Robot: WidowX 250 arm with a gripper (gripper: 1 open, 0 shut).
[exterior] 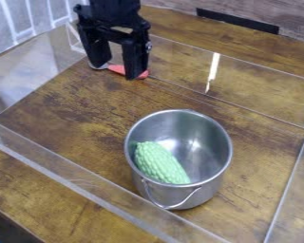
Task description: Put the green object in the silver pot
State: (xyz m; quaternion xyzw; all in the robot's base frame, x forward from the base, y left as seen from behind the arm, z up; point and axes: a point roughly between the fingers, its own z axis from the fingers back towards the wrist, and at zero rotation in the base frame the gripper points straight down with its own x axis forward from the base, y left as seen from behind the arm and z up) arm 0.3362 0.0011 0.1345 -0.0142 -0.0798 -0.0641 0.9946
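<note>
**Green object in pot; gripper open and empty**

The gripper [117,67] hangs at the upper left of the view, pointing down, both black fingers [138,61] spread wide with open space between them. Nothing is held.

Well away from the gripper, down and to the right of it, stands the silver pot [216,167] on the wooden table [66,114]. The green object [159,162] lies inside the pot, against the left part of its floor, long axis running diagonally. The pot's wire handle [177,202] hangs at the near side.

Between the gripper's fingers, at their tips, is a small red object [115,69]; whether the fingers touch it cannot be told.

Clear plastic walls [66,171] border the work area.
</note>
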